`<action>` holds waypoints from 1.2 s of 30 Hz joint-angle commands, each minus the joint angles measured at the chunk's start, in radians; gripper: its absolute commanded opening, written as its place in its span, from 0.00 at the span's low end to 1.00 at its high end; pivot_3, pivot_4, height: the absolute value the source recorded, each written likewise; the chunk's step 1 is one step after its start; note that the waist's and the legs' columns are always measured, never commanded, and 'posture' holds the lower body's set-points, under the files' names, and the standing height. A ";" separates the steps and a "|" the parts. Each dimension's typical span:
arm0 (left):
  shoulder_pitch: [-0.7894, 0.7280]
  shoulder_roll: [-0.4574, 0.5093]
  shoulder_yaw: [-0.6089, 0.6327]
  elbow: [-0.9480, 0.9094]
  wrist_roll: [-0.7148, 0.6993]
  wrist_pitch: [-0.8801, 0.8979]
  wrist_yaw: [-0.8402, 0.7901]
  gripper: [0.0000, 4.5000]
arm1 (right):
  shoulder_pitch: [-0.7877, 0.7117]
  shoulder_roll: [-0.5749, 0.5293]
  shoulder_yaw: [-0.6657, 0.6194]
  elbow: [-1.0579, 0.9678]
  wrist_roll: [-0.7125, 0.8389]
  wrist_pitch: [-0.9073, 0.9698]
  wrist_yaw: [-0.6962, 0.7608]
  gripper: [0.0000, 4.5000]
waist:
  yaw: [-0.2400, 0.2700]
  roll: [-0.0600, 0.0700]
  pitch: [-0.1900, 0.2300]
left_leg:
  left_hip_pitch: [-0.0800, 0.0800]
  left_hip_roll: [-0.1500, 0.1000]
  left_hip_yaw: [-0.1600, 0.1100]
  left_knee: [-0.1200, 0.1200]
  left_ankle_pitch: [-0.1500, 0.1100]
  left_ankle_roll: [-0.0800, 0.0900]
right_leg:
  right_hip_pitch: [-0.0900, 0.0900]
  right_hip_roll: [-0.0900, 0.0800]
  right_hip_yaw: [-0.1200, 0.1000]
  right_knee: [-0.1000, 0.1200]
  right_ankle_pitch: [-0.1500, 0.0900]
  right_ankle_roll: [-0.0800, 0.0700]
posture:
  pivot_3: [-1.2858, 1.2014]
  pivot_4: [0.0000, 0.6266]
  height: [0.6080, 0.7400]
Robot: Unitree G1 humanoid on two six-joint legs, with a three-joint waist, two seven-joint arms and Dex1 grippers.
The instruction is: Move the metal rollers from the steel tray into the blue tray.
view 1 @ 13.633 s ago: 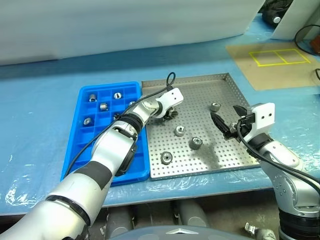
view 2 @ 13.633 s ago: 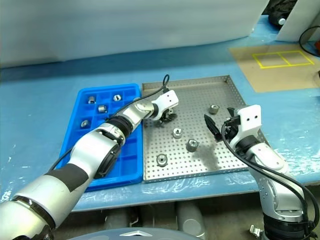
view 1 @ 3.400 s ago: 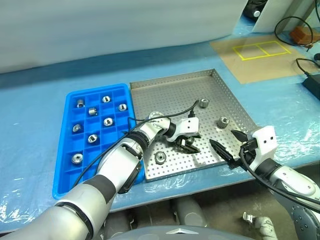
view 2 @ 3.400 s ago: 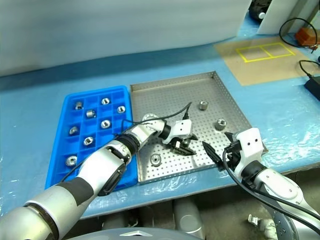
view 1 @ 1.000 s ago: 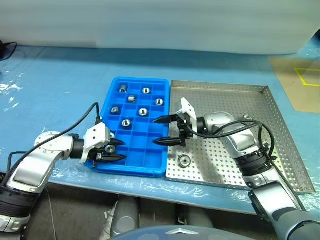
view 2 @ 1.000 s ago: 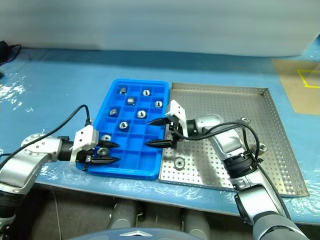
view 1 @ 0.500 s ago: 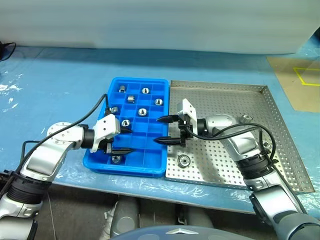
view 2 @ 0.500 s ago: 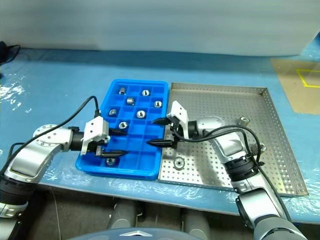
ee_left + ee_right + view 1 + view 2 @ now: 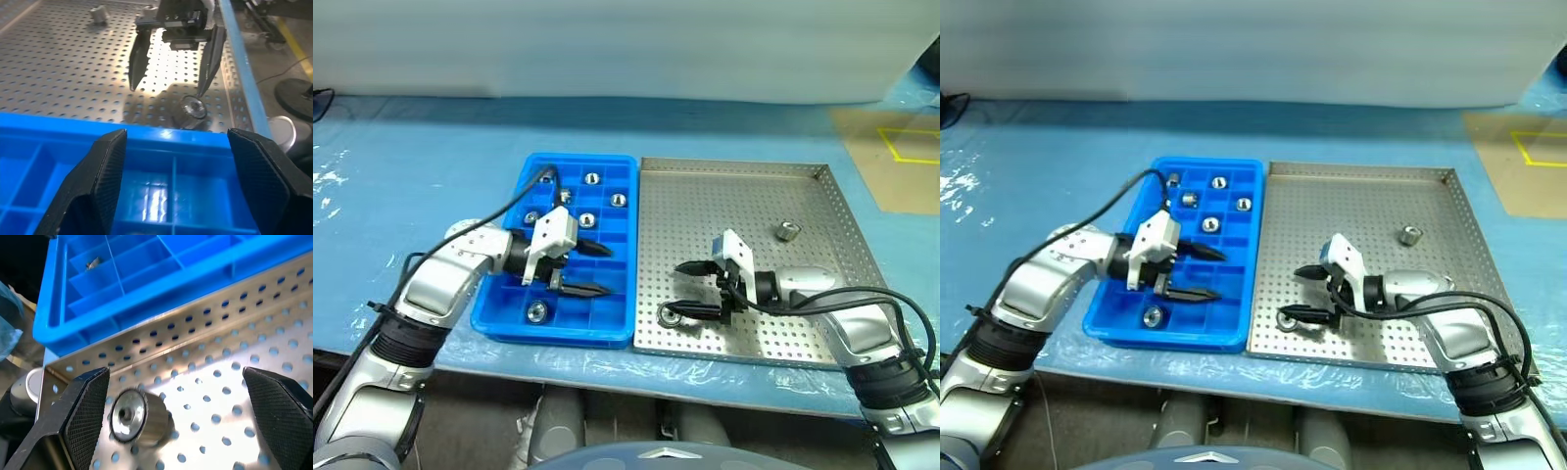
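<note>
The steel tray (image 9: 744,211) floor lies mostly bare, with one roller (image 9: 788,231) far back and another (image 9: 671,314) beside the near rim.

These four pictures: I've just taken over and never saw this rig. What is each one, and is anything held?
A two-armed robot. The two wide pictures come from its head, looking down. The other two come from cameras on its wrists, looking along each tool's black fingers. On the blue-covered table sit a blue tray with several rollers in its compartments and a steel tray. The left tool hangs open over the blue tray, holding nothing. The right tool is open beside a roller near the steel tray's front corner, not gripping it. Another roller lies farther back.
</note>
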 commanded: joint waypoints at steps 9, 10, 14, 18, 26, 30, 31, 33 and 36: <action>-0.006 0.013 -0.023 -0.035 0.009 -0.004 -0.024 0.77 | 0.041 -0.006 0.037 -0.033 -0.038 -0.045 -0.028 1.00 | -0.009 0.000 0.000 | 0.002 0.004 0.000 0.000 0.000 0.000 | 0.002 0.004 0.000 0.000 0.001 -0.001 | 0.48 0.24 1.00; -0.007 0.012 -0.021 -0.041 0.005 0.002 -0.021 0.77 | 0.045 -0.006 0.046 -0.028 -0.043 -0.049 -0.026 1.00 | -0.009 0.000 0.000 | 0.002 0.004 0.000 0.000 0.000 0.000 | 0.001 0.004 0.000 0.000 0.001 -0.001 | 0.48 0.24 1.00; 0.002 0.018 -0.019 -0.055 0.009 0.013 -0.011 0.77 | 0.052 -0.002 0.075 -0.008 -0.063 -0.067 -0.020 1.00 | -0.010 0.000 0.000 | 0.002 0.004 0.000 0.000 0.000 0.000 | 0.001 0.005 0.001 -0.001 0.001 -0.002 | 0.48 0.24 1.00; 0.010 0.022 -0.015 -0.067 0.008 0.026 0.002 0.77 | 0.042 0.005 0.082 0.008 -0.066 -0.071 -0.021 1.00 | -0.009 0.000 0.000 | 0.002 0.004 0.000 0.000 0.000 0.000 | 0.002 0.004 0.001 0.000 0.001 -0.002 | 0.48 0.24 1.00; 0.016 0.023 -0.017 -0.032 0.025 -0.005 0.004 0.78 | 0.007 0.020 0.078 0.029 -0.070 -0.080 -0.017 0.91 | -0.009 0.000 0.000 | 0.003 0.004 0.000 0.000 0.000 0.000 | 0.002 0.005 0.001 0.000 0.001 -0.002 | 0.49 0.24 1.00; 0.028 0.022 -0.018 -0.008 0.037 -0.034 -0.003 0.78 | 0.009 0.022 0.088 0.019 -0.084 -0.084 -0.023 0.65 | -0.008 0.000 0.000 | 0.003 0.004 0.000 0.000 0.000 0.000 | 0.002 0.005 0.001 0.000 0.001 -0.002 | 0.49 0.24 1.00; 0.032 0.022 -0.019 -0.004 0.040 -0.041 -0.004 0.78 | 0.010 0.022 0.092 0.017 -0.087 -0.085 -0.024 0.58 | -0.008 0.000 0.000 | 0.003 0.004 0.000 0.000 0.000 0.000 | 0.002 0.005 0.001 0.000 0.001 -0.002 | 0.49 0.24 1.00; 0.039 0.022 -0.020 0.003 0.045 -0.052 -0.006 0.78 | 0.012 0.019 0.097 0.008 -0.082 -0.081 -0.013 0.58 | -0.008 0.000 0.000 | 0.003 0.004 0.000 0.000 0.000 0.000 | 0.002 0.005 0.001 0.000 0.001 -0.002 | 0.49 0.24 1.00; 0.047 0.022 -0.020 0.004 0.049 -0.060 -0.010 0.78 | 0.012 0.014 0.101 0.001 -0.083 -0.078 -0.010 0.58 | -0.008 0.000 0.000 | 0.003 0.004 0.000 0.001 0.000 0.000 | 0.002 0.005 0.001 0.000 0.001 -0.002 | 0.49 0.24 1.00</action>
